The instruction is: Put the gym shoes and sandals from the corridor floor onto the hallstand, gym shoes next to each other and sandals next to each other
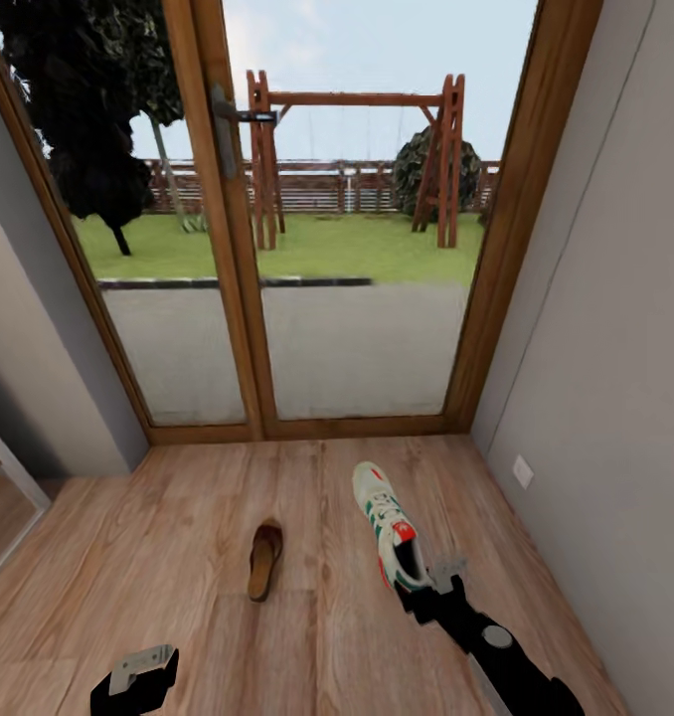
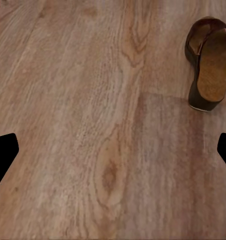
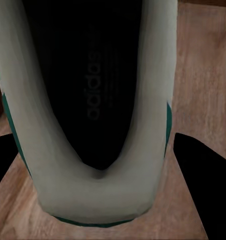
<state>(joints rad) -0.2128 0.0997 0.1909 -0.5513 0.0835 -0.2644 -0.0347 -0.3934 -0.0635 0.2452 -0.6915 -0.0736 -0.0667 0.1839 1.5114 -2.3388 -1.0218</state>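
Right gripper [image 1: 423,594] sits at the heel of one gym shoe [image 1: 388,524], its two dark fingers spread to either side of the heel collar; the right wrist view shows the fingers [image 3: 205,185] flanking the white heel with the right finger closed in on it, so the shoe is gripped. Left gripper [image 1: 138,674] hangs low at about 7 o'clock in the head view, open and holding nothing, its fingertips [image 2: 4,152] wide apart over bare planks. The shoe is held up off the corridor floor [image 1: 178,557] at roughly 5 o'clock from the picture's centre, toe pointing toward the glazed door [image 1: 307,249]. One sandal [image 1: 264,560] lies on the floor near the shoe, at about 6 o'clock, apart from both grippers. Assessment of progress: neither item seen here is on a rack, and no rack appears in these pictures; the second shoe and second sandal cannot be accounted for. The step in hand is judged to be the lifting of the shoe at its heel, with carrying and placement outstanding. The right wrist view adds the dark insole and its printed lettering; the left wrist view adds the sandal's tan footbed [image 2: 213,70] and straps; the head view alone gives the layout, the door and the garden beyond.
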